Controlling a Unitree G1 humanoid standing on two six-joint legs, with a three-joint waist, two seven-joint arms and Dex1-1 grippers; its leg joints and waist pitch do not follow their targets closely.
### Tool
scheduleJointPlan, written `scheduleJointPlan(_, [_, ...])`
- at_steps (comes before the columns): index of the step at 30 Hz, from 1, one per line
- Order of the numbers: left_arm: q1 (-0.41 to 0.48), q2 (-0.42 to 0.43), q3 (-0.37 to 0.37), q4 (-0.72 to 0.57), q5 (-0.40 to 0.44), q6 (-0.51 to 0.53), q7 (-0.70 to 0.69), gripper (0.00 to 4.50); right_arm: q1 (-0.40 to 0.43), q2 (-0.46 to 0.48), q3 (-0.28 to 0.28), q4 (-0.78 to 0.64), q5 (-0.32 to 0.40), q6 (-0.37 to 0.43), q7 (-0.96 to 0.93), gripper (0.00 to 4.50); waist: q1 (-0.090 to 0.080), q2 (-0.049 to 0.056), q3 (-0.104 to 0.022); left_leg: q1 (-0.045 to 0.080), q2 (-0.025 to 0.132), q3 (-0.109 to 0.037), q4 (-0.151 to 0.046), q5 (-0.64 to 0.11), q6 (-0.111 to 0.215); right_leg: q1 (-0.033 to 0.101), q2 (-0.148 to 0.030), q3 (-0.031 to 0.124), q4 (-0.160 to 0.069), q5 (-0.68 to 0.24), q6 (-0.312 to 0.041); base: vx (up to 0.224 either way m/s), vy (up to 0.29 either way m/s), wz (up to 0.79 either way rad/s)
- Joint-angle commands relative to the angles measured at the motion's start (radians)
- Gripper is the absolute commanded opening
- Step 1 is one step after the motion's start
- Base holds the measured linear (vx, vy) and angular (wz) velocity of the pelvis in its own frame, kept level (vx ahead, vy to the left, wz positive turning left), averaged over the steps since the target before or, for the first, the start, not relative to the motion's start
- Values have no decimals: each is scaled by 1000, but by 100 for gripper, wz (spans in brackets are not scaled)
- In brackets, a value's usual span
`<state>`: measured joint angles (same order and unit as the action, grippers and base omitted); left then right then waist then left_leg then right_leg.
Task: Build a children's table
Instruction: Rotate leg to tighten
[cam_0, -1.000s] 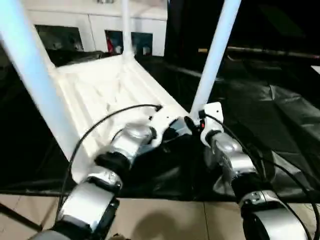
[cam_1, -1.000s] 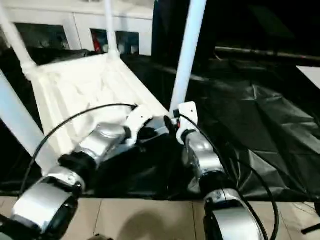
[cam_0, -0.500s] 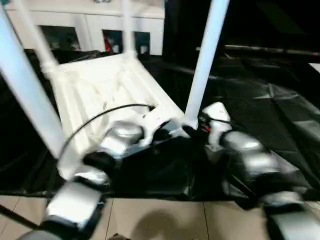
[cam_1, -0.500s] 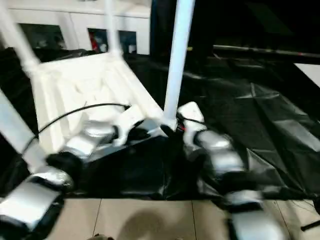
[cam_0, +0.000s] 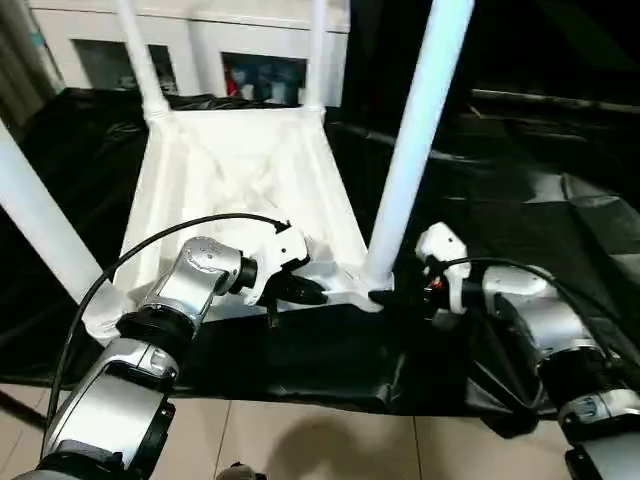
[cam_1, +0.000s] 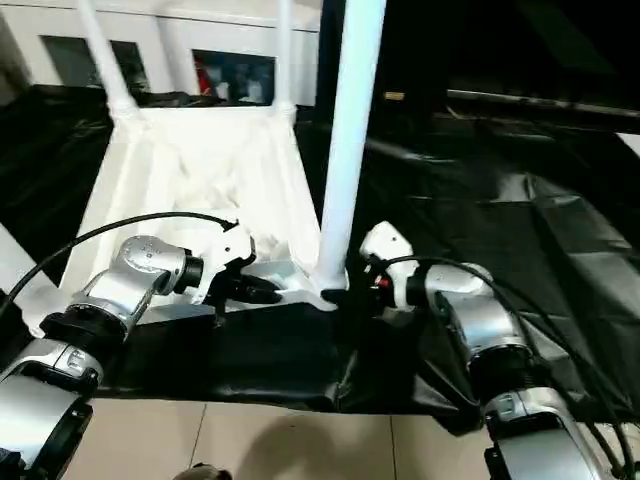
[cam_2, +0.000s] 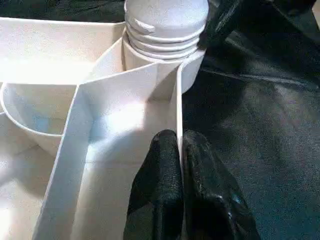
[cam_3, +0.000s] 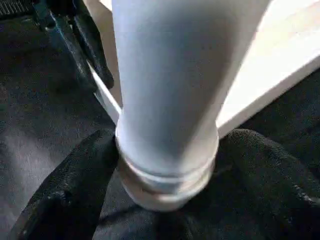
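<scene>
Change since earlier: the two forearms, previously close together in front of the near corner, are now seen spread apart, the left drawn out to the left and the right out to the right; the whole view has also shifted, so the tabletop's apparent turn is not counted as a move.
Tabletop: the white tabletop (cam_0: 240, 185) is seen upside down on the black sheet (cam_0: 520, 230), its ribbed underside facing up.
Legs: four white legs are seen standing up from the corner sockets; the near right leg (cam_0: 412, 150) rises tall beside the right gripper, the near left leg (cam_0: 40, 225) slants at the left edge, and two far legs (cam_0: 140, 55) stand at the back corners.
Left gripper: the left gripper (cam_2: 181, 150) is pressed together on the thin raised rim of the tabletop, one finger (cam_2: 160, 170) on each side of it, close to the near right corner socket.
Right gripper: the right gripper (cam_3: 167, 165) is spread wide around the threaded base of the near right leg, with a black finger (cam_3: 75, 180) on either side; whether the fingers press on the leg cannot be told.
Leg seating: threads of the near right leg are still visible above the socket in the left wrist view.
Surroundings: a white glass-fronted cabinet (cam_0: 250, 60) stands behind the sheet, and tiled floor (cam_0: 300, 445) is seen at the near edge.
</scene>
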<state>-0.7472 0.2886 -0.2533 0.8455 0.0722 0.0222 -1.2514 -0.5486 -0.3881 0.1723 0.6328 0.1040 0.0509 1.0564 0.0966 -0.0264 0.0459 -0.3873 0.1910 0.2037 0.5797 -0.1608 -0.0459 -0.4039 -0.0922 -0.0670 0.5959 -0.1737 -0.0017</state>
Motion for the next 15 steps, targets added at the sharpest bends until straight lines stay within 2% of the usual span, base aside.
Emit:
scheduleJointPlan(1, [15,-34,-4,-23,-50,-17,-49,0,-20,13,-8,21,4,2,8,384,-3,-12,-63,24,50,-16,-61,-208,72,42,-61,41,-59,-186,-247,0,0,0])
scheduleJointPlan(2, [15,-34,-4,-23,-49,-17,-48,0,-21,16,-9,24,5,2,8,357,-2,-12,-62,25,50,-16,-62,-213,66,41,-62,41,-61,-196,-244,0,0,0])
scheduleJointPlan(5, [12,-35,-5,-22,-47,-16,-42,0,-35,33,-11,39,18,-3,6,344,-2,-11,-62,26,51,-17,-63,-217,59,41,-62,42,-61,-202,-241,0,0,0])
scheduleJointPlan(8, [10,-34,-2,-21,-45,-16,-43,0,-39,37,-11,44,21,-2,7,306,-1,-12,-62,25,50,-17,-63,-215,55,42,-61,42,-59,-197,-238,0,0,0])
scheduleJointPlan(10, [8,-33,-1,-18,-42,-17,-43,0,-38,38,-9,52,16,-8,14,302,0,-12,-63,25,49,-16,-62,-202,60,43,-62,42,-58,-181,-241,0,0,0])
scheduleJointPlan(12, [7,-33,-1,-16,-40,-16,-43,0,-40,41,-13,63,14,-13,19,278,1,-13,-64,24,49,-16,-61,-195,64,44,-62,42,-57,-173,-242,0,0,0])
scheduleJointPlan(15, [9,-31,-1,-17,-38,-16,-42,0,-36,44,-13,64,14,-14,20,275,1,-13,-64,24,49,-16,-61,-194,65,44,-62,41,-57,-176,-241,0,0,0])
